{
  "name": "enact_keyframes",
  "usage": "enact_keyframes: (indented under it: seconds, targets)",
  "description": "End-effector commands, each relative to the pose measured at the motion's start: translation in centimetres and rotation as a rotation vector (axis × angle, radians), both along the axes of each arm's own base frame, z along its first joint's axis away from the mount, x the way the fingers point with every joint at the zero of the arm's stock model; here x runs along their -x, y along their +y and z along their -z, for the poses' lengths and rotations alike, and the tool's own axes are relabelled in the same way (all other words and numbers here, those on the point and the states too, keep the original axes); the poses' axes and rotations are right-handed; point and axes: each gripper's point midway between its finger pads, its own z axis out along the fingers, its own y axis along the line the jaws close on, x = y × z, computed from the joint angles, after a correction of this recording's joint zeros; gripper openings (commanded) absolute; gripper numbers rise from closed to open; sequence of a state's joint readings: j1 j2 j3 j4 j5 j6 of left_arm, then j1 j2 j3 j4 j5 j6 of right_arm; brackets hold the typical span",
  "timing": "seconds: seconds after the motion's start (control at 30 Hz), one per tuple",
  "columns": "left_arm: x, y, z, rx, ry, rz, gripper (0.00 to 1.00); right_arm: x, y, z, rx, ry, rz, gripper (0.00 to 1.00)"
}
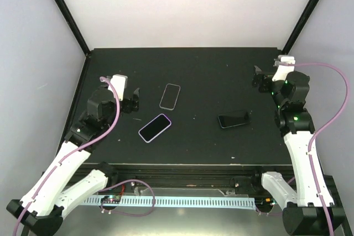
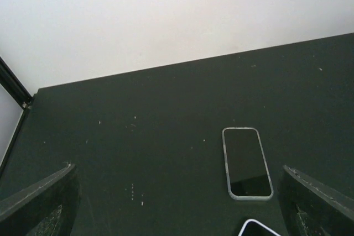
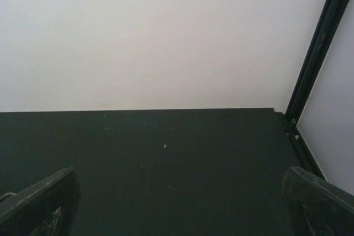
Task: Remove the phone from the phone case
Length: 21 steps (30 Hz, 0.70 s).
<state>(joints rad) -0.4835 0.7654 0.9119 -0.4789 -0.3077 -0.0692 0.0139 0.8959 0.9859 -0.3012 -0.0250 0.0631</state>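
Observation:
Three flat phone-shaped things lie on the black table. A dark slab with a grey rim is left of centre and also shows in the left wrist view. A dark slab with a pale lilac rim lies nearer; only its corner shows in the left wrist view. A black one lies right of centre, one end slightly raised. I cannot tell which is phone and which is case. My left gripper is open and empty, left of the grey-rimmed slab. My right gripper is open and empty at the far right.
White walls with black corner posts close in the table on three sides. The table's far edge meets the back wall. A slotted cable duct runs along the front between the arm bases.

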Motion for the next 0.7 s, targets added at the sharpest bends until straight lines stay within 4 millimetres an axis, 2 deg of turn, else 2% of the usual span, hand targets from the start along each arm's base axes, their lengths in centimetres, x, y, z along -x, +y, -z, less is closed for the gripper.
enact_keyframes:
  seconds: [0.0, 0.1, 0.27, 0.37, 0.5, 0.67]
  targets:
    - [0.1, -0.1, 1.2, 0.022, 0.055, -0.001, 0.97, -0.2, 0.9, 1.9, -0.028, 0.057, -0.057, 1.0]
    - [-0.2, -1.1, 2.1, -0.003, 0.102, 0.012, 0.96, -0.1, 1.9, 3.1, -0.013, 0.08, -0.123, 1.0]
    - [-0.8, -5.2, 4.1, -0.05, 0.183, 0.111, 0.97, 0.5, 3.4, 6.0, -0.002, 0.138, -0.225, 1.0]
    - [-1.0, -8.6, 6.2, -0.068, 0.26, 0.199, 0.98, 0.9, 4.0, 7.6, 0.002, 0.18, -0.274, 1.0]
    - [-1.5, -12.4, 9.4, -0.099, 0.366, 0.286, 0.99, 1.4, 4.6, 8.5, 0.016, 0.226, -0.322, 1.0]
    - [-1.9, -16.2, 12.8, -0.125, 0.499, 0.372, 0.99, 2.5, 5.2, 10.0, 0.059, 0.288, -0.384, 1.0]
